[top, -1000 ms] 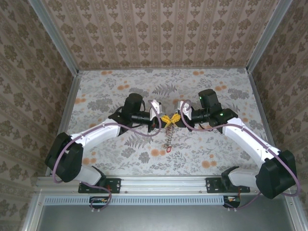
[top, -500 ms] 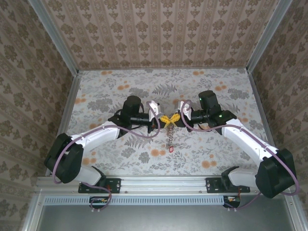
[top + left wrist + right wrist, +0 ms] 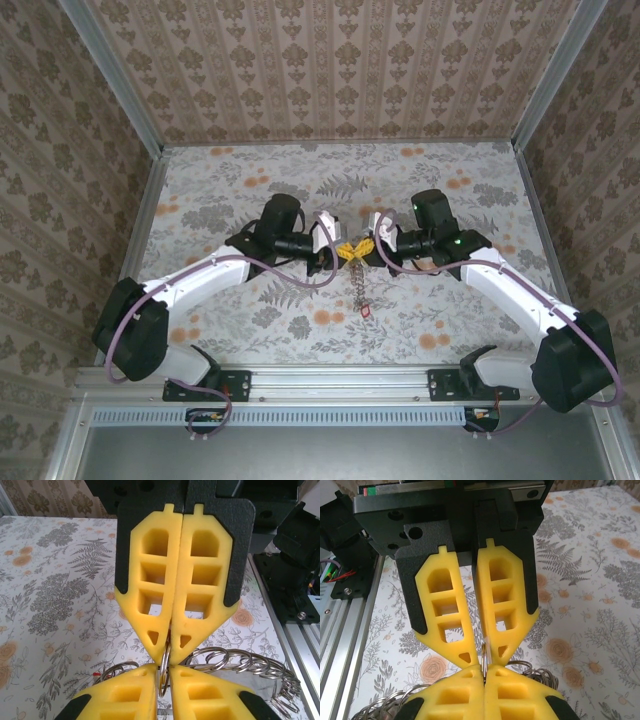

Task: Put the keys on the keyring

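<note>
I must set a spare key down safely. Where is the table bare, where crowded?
Bare: the far strip of the table, between the arms and the back wall. Crowded: the middle, where the left gripper and right gripper meet at the keyring, its chain trailing toward the rail.

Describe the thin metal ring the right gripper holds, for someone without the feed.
On the floral table, the left gripper and right gripper meet tip to tip. The thin metal ring is pinched between the right gripper's yellow fingertips; neighbouring grey rings trail loose.
</note>
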